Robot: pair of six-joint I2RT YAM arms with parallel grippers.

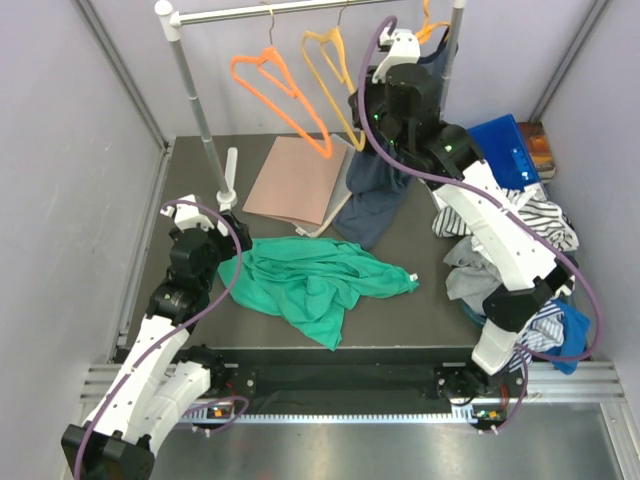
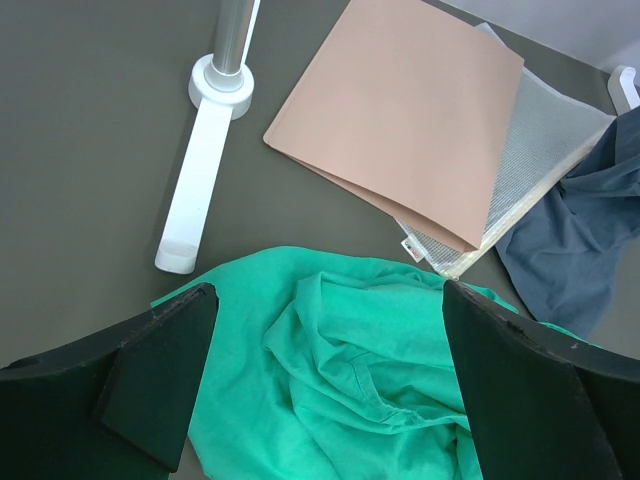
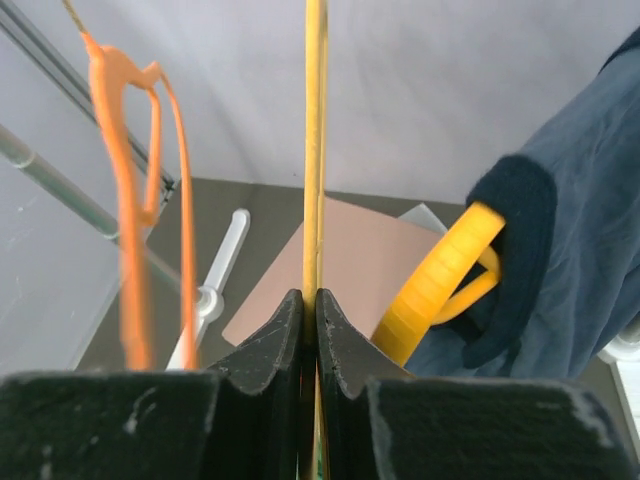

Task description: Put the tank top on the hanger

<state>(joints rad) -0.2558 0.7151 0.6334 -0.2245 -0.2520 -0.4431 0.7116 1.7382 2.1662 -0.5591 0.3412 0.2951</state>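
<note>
The teal-green tank top (image 1: 305,280) lies crumpled on the dark table, near the front and left of centre. My left gripper (image 1: 232,224) hovers well above its left part. In the left wrist view that gripper (image 2: 325,290) stands wide open, with the tank top (image 2: 340,370) between and below the fingers and nothing held. The pale yellow hanger (image 1: 325,38) hangs from the rail at the back. My right gripper (image 1: 362,118) is up beside it. In the right wrist view that gripper (image 3: 310,300) is shut on the hanger's thin yellow bar (image 3: 315,150).
A vivid orange hanger (image 1: 280,90) hangs left of the yellow one on the rail (image 1: 300,10). The rack's pole (image 1: 200,110) and white foot (image 2: 205,160) stand at the back left. A tan folder (image 1: 295,180) lies behind the tank top. A navy top (image 1: 375,200) hangs at centre; striped clothes (image 1: 520,230) are piled on the right.
</note>
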